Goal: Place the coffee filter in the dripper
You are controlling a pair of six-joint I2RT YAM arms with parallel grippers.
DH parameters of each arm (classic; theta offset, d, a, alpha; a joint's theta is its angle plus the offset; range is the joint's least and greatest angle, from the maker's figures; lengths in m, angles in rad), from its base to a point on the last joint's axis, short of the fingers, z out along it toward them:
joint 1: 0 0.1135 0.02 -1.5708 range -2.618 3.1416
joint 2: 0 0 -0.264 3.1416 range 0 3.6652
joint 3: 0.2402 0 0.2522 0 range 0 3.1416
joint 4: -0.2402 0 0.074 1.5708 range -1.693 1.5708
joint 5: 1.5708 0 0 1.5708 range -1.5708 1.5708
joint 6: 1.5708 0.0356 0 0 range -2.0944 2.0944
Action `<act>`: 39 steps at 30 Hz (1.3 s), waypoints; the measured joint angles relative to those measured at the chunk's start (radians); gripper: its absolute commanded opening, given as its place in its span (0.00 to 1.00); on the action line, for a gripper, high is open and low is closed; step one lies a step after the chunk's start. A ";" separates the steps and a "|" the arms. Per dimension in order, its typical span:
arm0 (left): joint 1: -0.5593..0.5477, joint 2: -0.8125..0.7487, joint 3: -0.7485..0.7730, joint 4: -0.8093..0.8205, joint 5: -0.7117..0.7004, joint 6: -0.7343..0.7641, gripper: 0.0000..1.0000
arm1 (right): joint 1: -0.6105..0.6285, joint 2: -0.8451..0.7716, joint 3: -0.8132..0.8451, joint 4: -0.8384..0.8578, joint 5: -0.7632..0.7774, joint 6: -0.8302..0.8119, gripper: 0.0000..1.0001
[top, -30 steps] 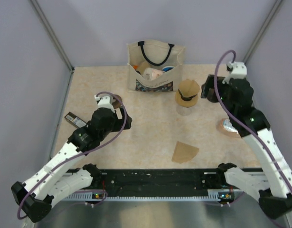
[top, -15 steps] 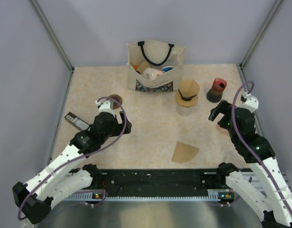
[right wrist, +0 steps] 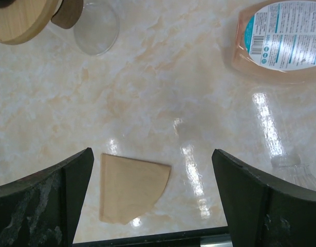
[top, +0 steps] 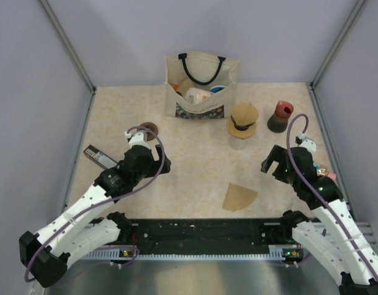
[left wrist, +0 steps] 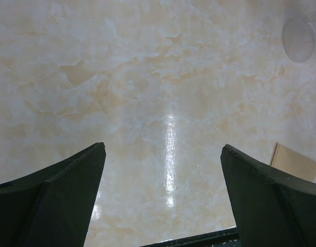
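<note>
The coffee filter (right wrist: 132, 188) lies flat and loose on the table (top: 195, 150), so it will probably need lifting by an edge. Just right of it, the right gripper (top: 270, 163) hangs spread wide and empty, seemingly placed to take it. Well left of it, the left gripper (top: 159, 161) is equally wide and empty. The dripper (top: 243, 120) stands well beyond it, though its mouth is hard to make out from above.

— Where is the coffee filter (top: 239, 196) found?
— It is laid flat on the table (top: 195, 153), near the front edge, a little right of the middle.
— And the dripper (top: 243, 120)?
— It is set behind the filter, well apart, just before the right corner of the bag (top: 198, 110). The grinder (top: 279, 117) is placed near it, on its right.
</note>
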 measured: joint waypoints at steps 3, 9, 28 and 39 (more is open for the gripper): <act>0.025 0.040 0.000 0.003 -0.007 -0.016 0.99 | 0.000 -0.003 -0.035 0.020 -0.017 -0.001 0.99; 0.185 0.133 0.013 0.005 -0.001 -0.032 0.99 | 0.000 -0.026 -0.119 0.084 -0.035 -0.003 0.99; 0.503 0.995 0.681 0.012 -0.037 0.022 0.55 | 0.000 -0.053 -0.165 0.177 -0.054 -0.066 0.99; 0.510 1.085 0.748 -0.063 -0.076 0.037 0.48 | 0.000 -0.058 -0.165 0.179 -0.048 -0.095 0.99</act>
